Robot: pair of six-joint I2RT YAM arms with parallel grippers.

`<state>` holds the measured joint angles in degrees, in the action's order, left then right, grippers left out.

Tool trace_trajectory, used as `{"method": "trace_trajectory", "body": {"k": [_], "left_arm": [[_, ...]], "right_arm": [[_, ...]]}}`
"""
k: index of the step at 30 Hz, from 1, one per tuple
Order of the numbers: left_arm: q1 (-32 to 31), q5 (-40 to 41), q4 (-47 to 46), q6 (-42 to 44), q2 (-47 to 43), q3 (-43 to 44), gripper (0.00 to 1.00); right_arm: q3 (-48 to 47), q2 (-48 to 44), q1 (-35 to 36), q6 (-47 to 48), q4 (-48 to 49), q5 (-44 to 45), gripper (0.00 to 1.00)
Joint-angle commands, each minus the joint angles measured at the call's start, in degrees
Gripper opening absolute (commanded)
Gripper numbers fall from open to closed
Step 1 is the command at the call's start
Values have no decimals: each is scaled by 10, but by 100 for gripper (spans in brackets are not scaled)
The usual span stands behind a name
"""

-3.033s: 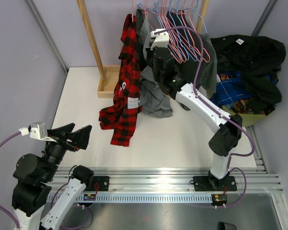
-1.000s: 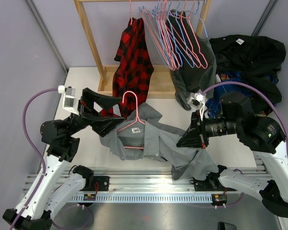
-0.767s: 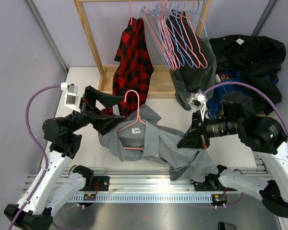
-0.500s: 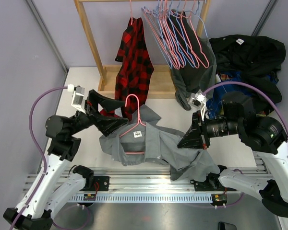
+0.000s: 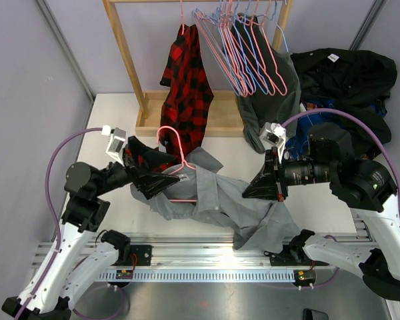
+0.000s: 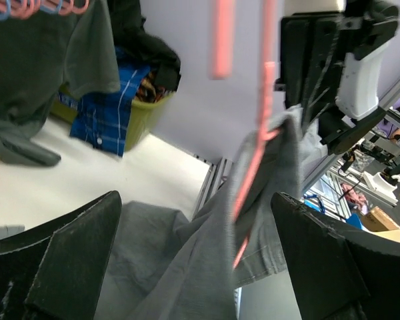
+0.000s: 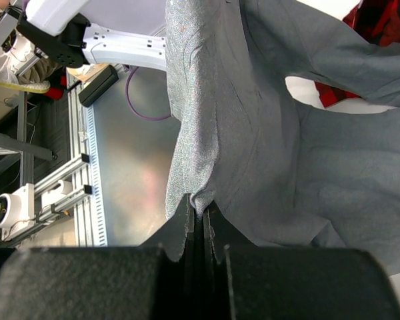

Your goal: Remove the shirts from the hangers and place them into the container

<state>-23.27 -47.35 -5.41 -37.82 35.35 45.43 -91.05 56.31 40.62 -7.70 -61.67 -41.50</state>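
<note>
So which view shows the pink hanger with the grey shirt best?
Top external: the pink hanger shows hook and triangle, on the grey shirt. Left wrist catches only a blurred stretch of wire; right wrist shows shirt cloth, no hanger.

Hidden: container (image 6: 147,117) mostly buried under black shirt (image 5: 347,73), little wall showing | Blurred: pink hanger (image 6: 221,40) near left wrist lens, upper part cut off at top | Overhead: right pincer (image 5: 250,193) tips lost in grey shirt (image 5: 213,203)
</note>
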Motion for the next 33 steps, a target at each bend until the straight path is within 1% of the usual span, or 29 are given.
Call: {"method": "trace_trajectory", "body": {"k": [1,3,4,5,6,7,8,9,10,12,13,19,21,22,24,25,32,33], "left_arm": [[-1,12,-106,-31,-12,1,99],[-2,10,-158,-64,-9,-2,99],[-1,8,-209,-77,-1,-3,99],[-1,5,-235,-91,5,-3,99],[-1,2,-260,-124,14,-7,99],[-1,-8,-313,-145,34,-10,99],[-1,-16,-343,-166,49,-12,97],[-1,-23,-376,-217,61,-17,96],[-1,-34,-444,-241,85,-28,95],[-1,-36,-499,-291,99,-38,92],[-1,-34,-534,-302,105,-42,91],[-1,-41,-552,-312,117,-38,83],[-1,-42,-554,-309,116,-36,77],[-1,-43,-556,-308,115,-36,69],[-1,-46,-556,-308,115,-35,61],[-1,-47,-557,-307,116,-34,54],[-1,-49,-560,-308,118,-34,29],[-1,-49,-560,-309,118,-34,19]], "right_arm": [[-1,-3,1,0,63,-18,0],[10,-3,1,-4,71,-25,0],[11,-3,1,-5,74,-25,0],[14,-3,1,-6,75,-27,0],[18,-3,0,-6,81,-27,0],[20,-4,1,-8,84,-31,0],[22,-2,1,-10,87,-33,0],[22,-2,2,-11,89,-34,0],[22,-1,1,-11,91,-36,0],[24,0,1,-13,98,-39,0],[25,0,1,-14,100,-40,0],[29,4,0,-14,109,-48,0],[33,5,0,-16,113,-50,0],[35,5,1,-18,116,-50,0],[39,5,1,-18,119,-50,0],[41,4,1,-18,121,-50,0],[53,3,1,-28,136,-53,0],[54,3,1,-30,139,-54,0]]}}
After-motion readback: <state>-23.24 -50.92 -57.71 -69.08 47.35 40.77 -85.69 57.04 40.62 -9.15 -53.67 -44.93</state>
